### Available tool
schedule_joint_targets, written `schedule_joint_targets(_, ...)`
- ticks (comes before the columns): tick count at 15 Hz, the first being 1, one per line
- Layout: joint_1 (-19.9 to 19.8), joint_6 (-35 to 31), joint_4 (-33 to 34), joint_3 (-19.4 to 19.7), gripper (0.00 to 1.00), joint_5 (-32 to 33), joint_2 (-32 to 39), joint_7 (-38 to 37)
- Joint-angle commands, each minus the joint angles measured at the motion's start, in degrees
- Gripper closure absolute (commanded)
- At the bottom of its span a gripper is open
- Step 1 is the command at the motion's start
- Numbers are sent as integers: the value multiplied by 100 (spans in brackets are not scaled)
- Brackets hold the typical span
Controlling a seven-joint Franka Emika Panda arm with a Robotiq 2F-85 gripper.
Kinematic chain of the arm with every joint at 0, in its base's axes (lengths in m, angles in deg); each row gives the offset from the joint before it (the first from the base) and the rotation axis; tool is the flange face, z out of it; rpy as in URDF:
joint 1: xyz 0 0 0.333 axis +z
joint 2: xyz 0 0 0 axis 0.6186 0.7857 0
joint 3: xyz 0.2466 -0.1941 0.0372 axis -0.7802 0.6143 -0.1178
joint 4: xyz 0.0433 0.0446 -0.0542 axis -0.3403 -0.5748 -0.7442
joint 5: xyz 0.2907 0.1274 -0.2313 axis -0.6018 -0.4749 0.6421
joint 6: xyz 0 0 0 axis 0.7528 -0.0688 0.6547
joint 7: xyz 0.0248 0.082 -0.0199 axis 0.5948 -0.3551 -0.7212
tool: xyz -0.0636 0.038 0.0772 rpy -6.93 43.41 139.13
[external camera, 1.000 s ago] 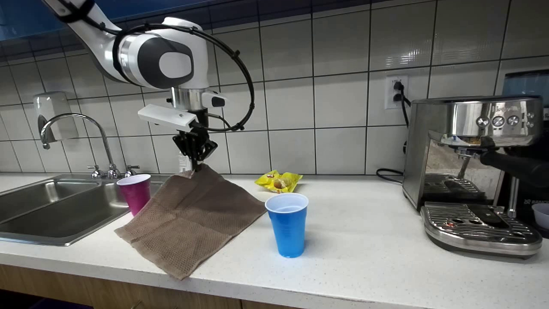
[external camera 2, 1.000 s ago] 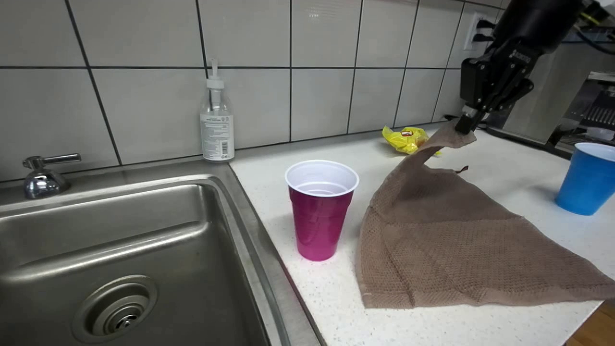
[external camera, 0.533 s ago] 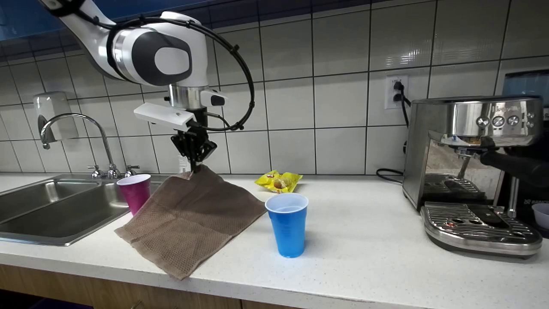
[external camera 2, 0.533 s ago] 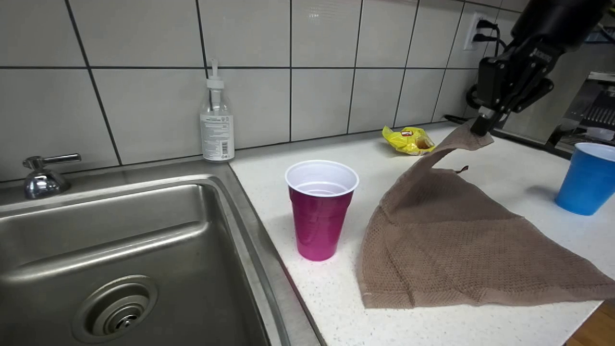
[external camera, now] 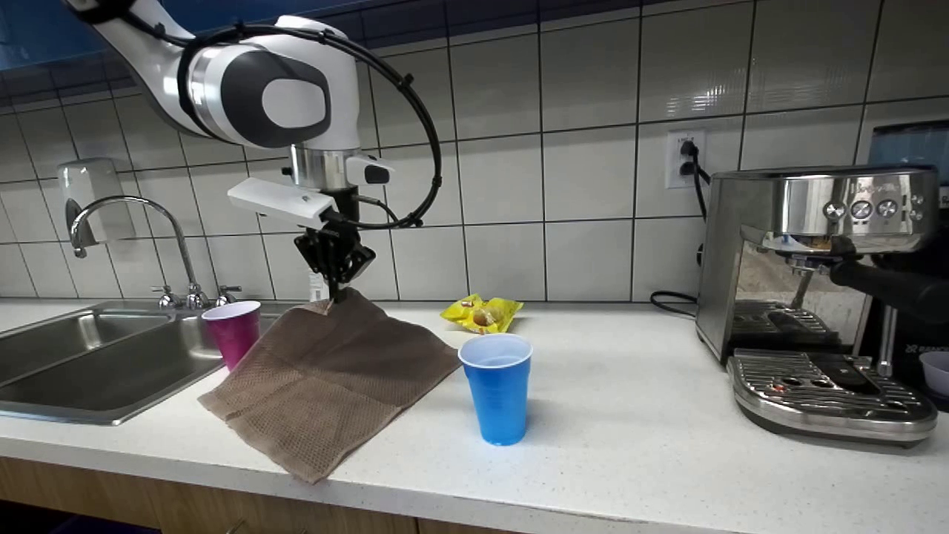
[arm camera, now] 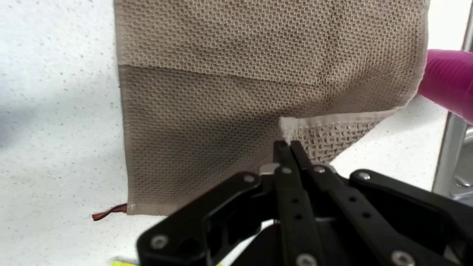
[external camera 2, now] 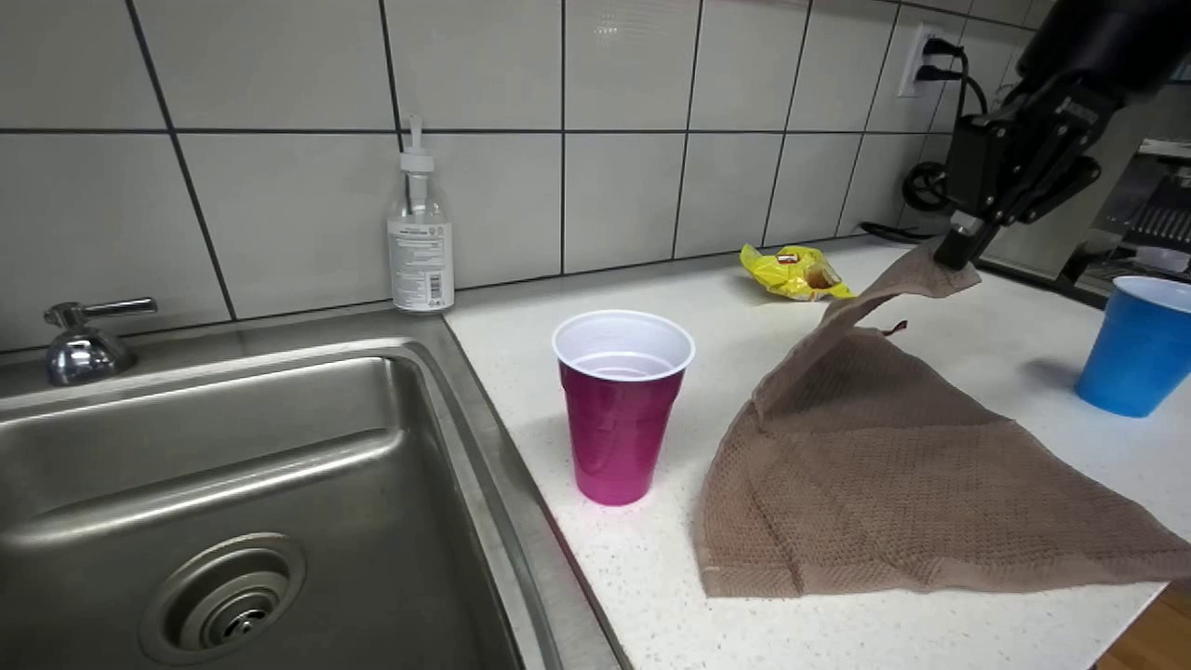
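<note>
One corner, the far left, of a brown waffle-weave towel (external camera: 337, 386) is pinched between the jaws, which press nearly together, presumably because the cloth is so thin. Gripped only there, the fabric climbs in a curved fold, while most of the towel lies on the table (external camera: 608, 475), probably held flat by its own weight. A magenta plastic cup (external camera 2: 619, 437) stands upright to the left, between towel and sink (external camera 2: 479, 447), and a blue plastic cup (external camera: 500, 400) to the right, both off the cloth, so neither pins it. Beyond, a yellow snack packet (external camera: 478, 314) rests near the tiled wall (external camera: 593, 178), apart from the towel.
</note>
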Motion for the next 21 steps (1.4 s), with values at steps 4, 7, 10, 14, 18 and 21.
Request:
schedule_joint_targets(4, 72, 151, -280, 206, 99, 52, -442, 244)
schedule_joint_targets(7, 78, 186, -377, 280, 99, 37, -572, 357)
schedule_joint_targets(10, 91, 225, -484, 348, 99, 26, -688, 481)
schedule_joint_targets(14, 97, 320, -685, 418, 99, 96, -870, 698)
schedule_joint_targets(18, 91, 396, -861, 456, 99, 204, -1019, 790)
schedule_joint_targets(21, 77, 424, -964, 504, 99, 315, -1106, 805)
